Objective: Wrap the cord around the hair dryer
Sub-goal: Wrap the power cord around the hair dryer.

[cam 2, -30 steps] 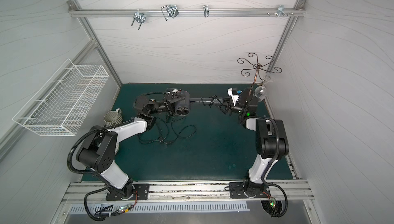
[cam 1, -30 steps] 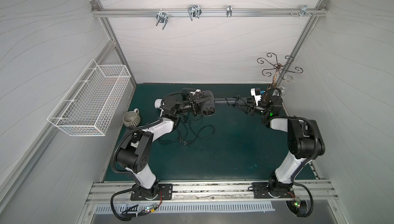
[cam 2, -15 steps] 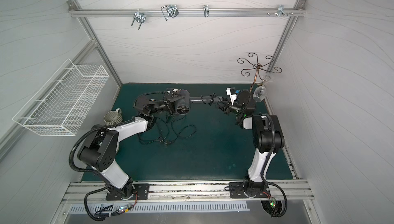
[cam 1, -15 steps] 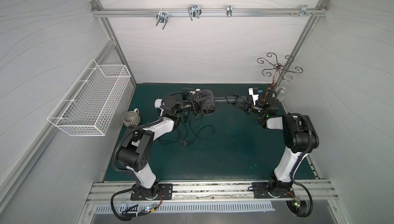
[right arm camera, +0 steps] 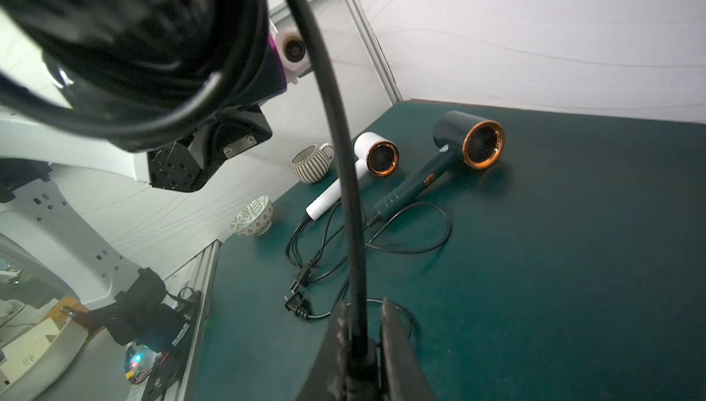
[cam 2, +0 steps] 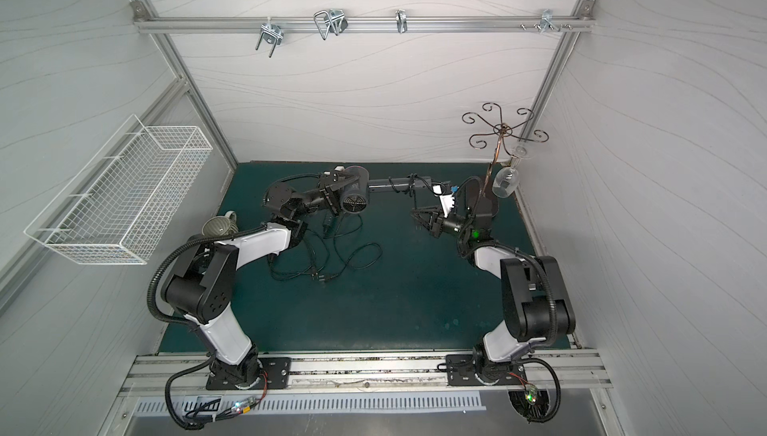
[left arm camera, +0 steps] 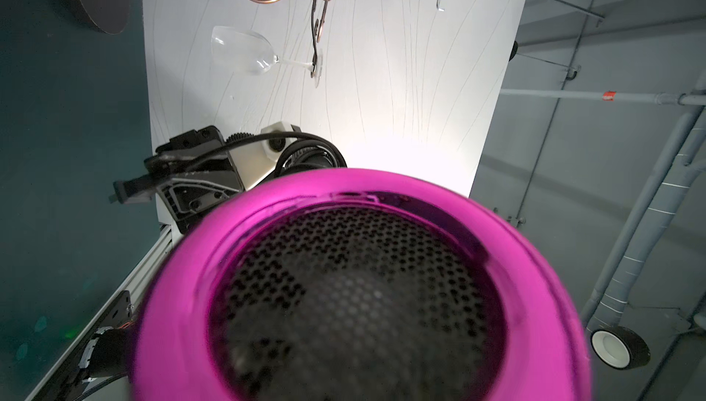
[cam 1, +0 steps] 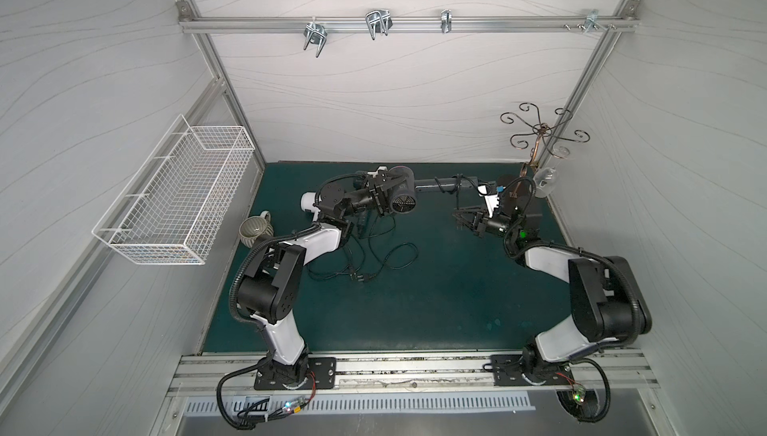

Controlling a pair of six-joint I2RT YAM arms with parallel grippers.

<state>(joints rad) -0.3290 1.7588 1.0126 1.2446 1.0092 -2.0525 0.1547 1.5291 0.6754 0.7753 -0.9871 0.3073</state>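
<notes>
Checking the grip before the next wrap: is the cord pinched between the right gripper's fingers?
Yes: in the right wrist view the cord passes between the right gripper's closed fingers.

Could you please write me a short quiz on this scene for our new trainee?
1. True or false: the right gripper is shut on the cord.
2. What hangs from the copper rack?
3. Fill in: the left gripper holds a ___ hair dryer.
Key: 1 true; 2 a wine glass; 3 pink.
</notes>
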